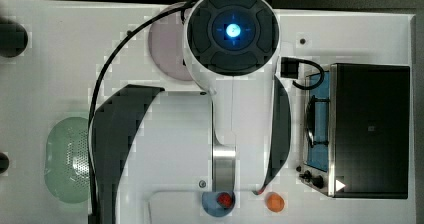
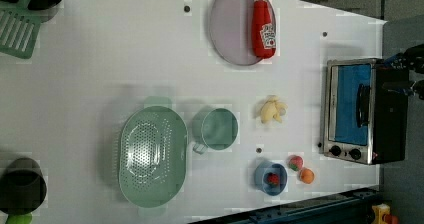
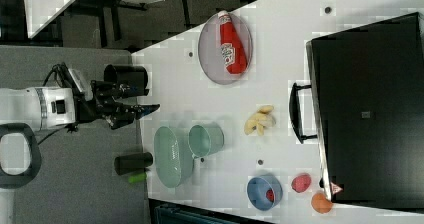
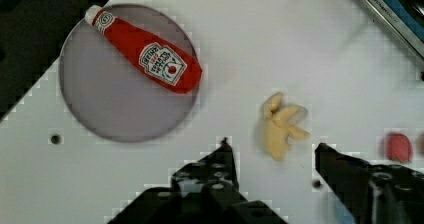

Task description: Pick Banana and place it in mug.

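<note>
White table [image 2: 100, 64] holds banana [image 2: 271, 110] beside mug [image 2: 219, 128] (jaws open, empty).

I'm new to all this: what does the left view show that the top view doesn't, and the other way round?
Of these two, the left view has the banana lying on the table, the green mug next to it, and the ketchup bottle on the edge of a pale plate. The top view instead has the robot arm, white with a glowing blue light, covering the middle of the table. Both share the perforated green dish, the toaster oven, the blue bowl and the orange ball.
</note>
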